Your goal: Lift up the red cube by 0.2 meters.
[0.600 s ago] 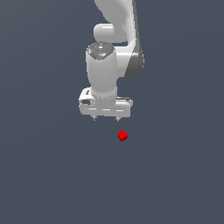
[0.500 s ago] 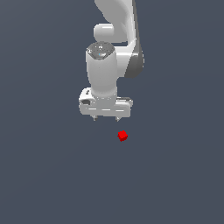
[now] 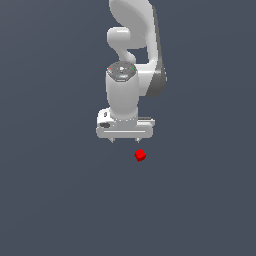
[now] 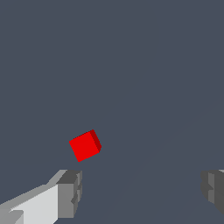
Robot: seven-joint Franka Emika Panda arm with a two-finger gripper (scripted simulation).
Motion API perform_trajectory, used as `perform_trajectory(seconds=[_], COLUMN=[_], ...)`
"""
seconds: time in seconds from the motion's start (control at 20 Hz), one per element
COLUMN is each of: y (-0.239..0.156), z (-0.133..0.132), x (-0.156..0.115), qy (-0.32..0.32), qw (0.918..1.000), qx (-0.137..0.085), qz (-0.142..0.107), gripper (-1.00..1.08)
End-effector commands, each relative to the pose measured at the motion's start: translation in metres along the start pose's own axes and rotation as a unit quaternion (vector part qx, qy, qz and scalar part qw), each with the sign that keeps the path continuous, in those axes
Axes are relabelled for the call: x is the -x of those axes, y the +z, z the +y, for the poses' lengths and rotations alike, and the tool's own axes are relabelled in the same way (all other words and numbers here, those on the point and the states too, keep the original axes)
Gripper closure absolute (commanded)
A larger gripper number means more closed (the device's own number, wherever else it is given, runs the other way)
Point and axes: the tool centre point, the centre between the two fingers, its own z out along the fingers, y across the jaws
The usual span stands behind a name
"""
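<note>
In the exterior view, the pincer [image 3: 125, 141] hangs spread wide and holds nothing. Just to that view's right and a little lower, the red cube [image 3: 140, 155] lies on the grey counter [image 3: 55, 200], apart from both fingers. I judge no lifting done: alignment, descent, grasp and the 0.2 metre raise remain. No writing is readable.

The exterior view looks down from afar, the wrist view close; both share the red cube [image 3: 140, 155] [image 4: 85, 145].
</note>
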Motion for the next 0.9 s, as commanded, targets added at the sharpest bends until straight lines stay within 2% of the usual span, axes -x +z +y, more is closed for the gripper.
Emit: perform_trajectory(seconds=[0.0, 0.2, 0.5, 0.85], y=[0.017, 0.055, 0.11, 0.145], z=[-0.009, -0.027, -0.053, -0.068], x=[0.0, 0.002, 0.008, 0.015], qy=[-0.026, -0.082, -0.166, -0.218], qw=[0.9997, 0.9966, 0.9861, 0.9757], qx=[0.0, -0.001, -0.001, 0.001], qz=[-0.003, -0.008, -0.015, -0.02], gripper=[-0.92, -0.92, -0.92, -0.92])
